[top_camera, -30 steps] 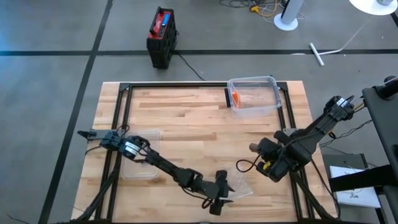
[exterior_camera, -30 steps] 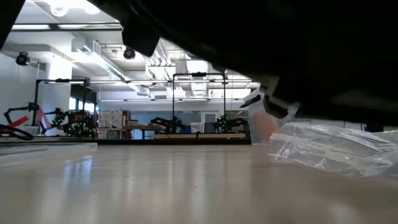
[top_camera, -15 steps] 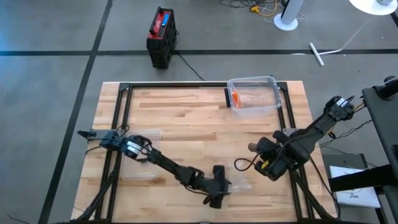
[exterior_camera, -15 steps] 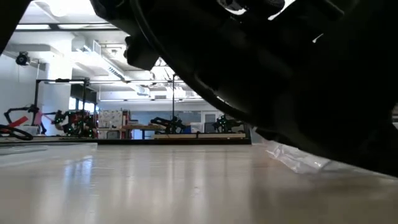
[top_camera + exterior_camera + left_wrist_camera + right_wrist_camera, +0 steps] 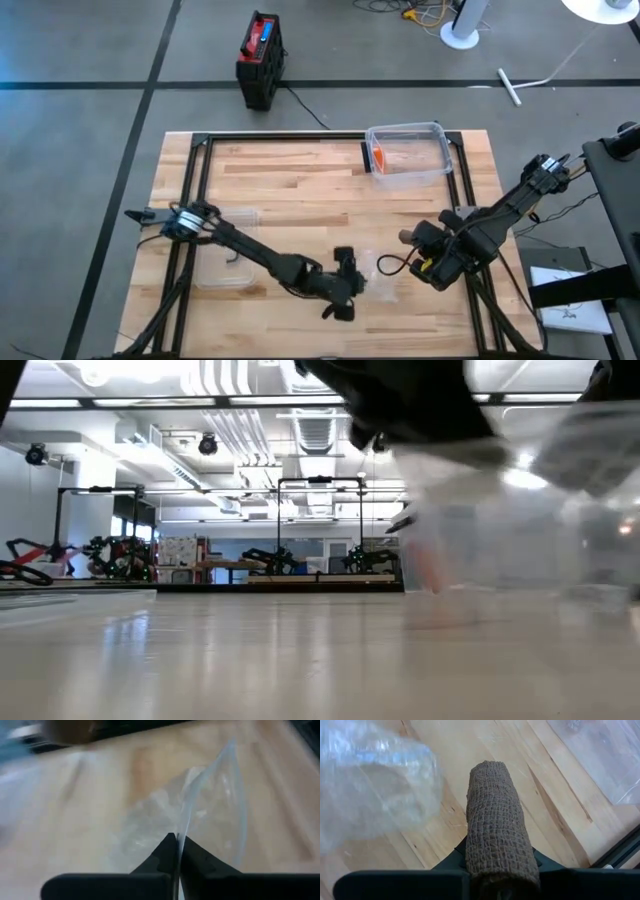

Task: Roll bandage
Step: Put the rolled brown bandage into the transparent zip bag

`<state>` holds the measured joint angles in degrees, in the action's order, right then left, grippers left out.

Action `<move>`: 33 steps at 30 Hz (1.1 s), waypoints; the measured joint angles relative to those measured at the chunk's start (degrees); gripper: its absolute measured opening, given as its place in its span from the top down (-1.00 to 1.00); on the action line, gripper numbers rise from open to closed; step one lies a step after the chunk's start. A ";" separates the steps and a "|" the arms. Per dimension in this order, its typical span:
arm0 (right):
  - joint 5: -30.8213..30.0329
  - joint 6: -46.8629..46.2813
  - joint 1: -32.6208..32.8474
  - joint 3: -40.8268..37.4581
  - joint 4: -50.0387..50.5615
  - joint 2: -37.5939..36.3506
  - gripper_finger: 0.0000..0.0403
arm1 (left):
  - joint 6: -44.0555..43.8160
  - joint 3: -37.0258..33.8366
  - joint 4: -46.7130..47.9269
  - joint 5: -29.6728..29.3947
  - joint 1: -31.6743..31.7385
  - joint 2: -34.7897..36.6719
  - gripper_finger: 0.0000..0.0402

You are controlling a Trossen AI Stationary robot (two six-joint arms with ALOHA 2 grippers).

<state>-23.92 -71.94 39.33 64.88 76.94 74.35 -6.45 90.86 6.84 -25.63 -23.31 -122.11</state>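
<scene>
Already the bandage (image 5: 500, 835) sits fully rolled, clamped in my right jaws (image 5: 501, 870), while my left jaws (image 5: 177, 851) pinch the clear bag's (image 5: 210, 815) edge, so bagging looks left

A grey concrete floor (image 5: 90, 120) crossed by dark lines surrounds the light wooden plank counter (image 5: 300, 190). A black-and-red box (image 5: 260, 58) stands beyond it, under ceiling light strips (image 5: 240, 400).

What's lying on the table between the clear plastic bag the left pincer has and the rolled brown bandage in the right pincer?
Nothing: in the high view, only bare wooden tabletop separates the clear plastic bag from the rolled brown bandage.
</scene>
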 joint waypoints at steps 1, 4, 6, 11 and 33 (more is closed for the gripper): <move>0.00 0.00 0.00 0.00 -0.03 0.00 0.75 | 0.53 -0.47 2.06 -1.18 0.25 1.56 0.99; -0.09 0.56 0.00 0.00 -0.23 0.00 0.75 | 1.01 -2.74 3.78 -2.14 1.36 6.36 0.98; -0.16 1.01 0.00 0.00 -1.25 0.00 0.75 | 0.12 -5.21 3.41 -2.38 2.03 10.15 0.99; -1.08 4.30 0.02 0.01 -6.20 0.00 0.75 | -5.92 -15.27 -4.62 -2.42 3.86 20.12 1.00; -13.84 52.60 -7.41 17.38 -33.22 4.30 0.75 | -26.04 -34.10 -23.29 -1.99 9.22 28.47 1.00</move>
<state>-37.76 -19.34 31.92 82.27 43.71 78.65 -32.49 56.76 -16.45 -27.62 -14.10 -93.65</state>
